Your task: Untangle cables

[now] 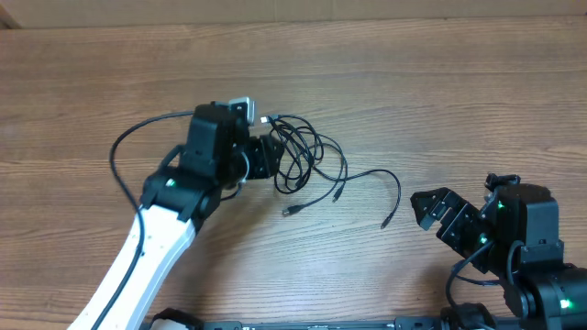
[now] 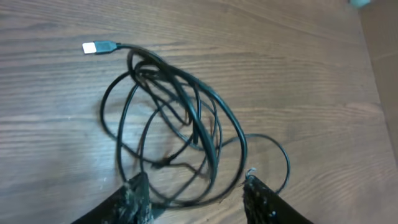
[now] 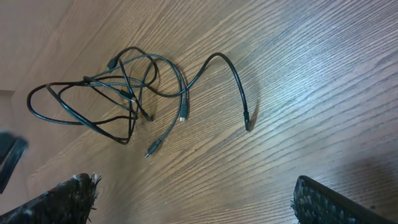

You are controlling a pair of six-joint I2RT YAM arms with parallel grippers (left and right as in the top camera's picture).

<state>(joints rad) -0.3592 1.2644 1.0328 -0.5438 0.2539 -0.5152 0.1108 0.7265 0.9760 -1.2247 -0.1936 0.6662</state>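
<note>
On the wooden table (image 1: 477, 92), the cables (image 1: 303, 151) are seen bunched in loose overlapping loops near the middle. Several loose ends (image 1: 385, 223) are trailed out toward the right arm, and a silver-tipped plug (image 2: 93, 47) is laid just clear of the bundle's far edge. The left gripper (image 1: 264, 158) is held partly open at the bundle's left edge, its fingers (image 2: 138, 198) well above the loops with no strand pinched. The right gripper (image 1: 429, 209) is held wide open and empty, well apart from the cables.
</note>
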